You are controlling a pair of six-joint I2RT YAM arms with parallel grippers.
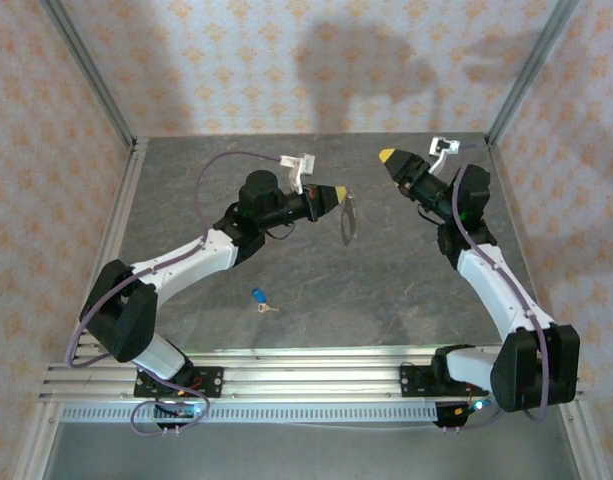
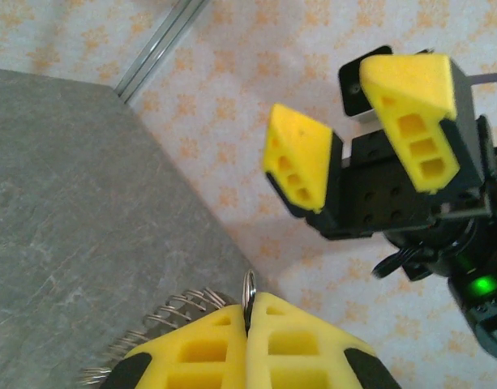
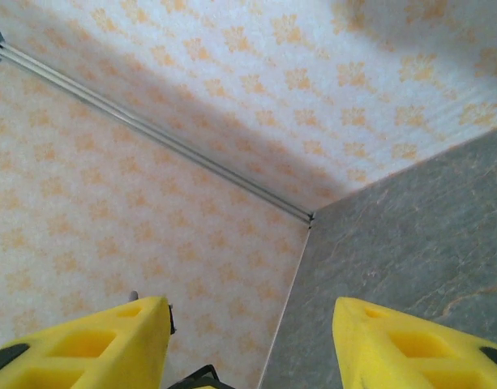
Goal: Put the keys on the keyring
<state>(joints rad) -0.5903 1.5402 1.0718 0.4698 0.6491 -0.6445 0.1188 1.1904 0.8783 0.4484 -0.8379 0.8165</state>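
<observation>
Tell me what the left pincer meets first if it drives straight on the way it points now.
Most likely the open right pincer, which faces it in the left wrist view. The left pincer, shut on the keyring, aims roughly at it. Depth is unclear, so it might slip past.

Key (image 1: 259, 297): tiny, bright blue rounded head, short pale blade pointing right. Lies flat on grey table (image 1: 406, 290), left of centre, toward near edge.

Keyring (image 1: 349, 220): thin pale oval loop, dangling off table from tip of left gripper (image 1: 339, 194), well apart from key. Left wrist view: metal loop pinched edge-on between yellow pads, coiled wire band trailing left.
</observation>
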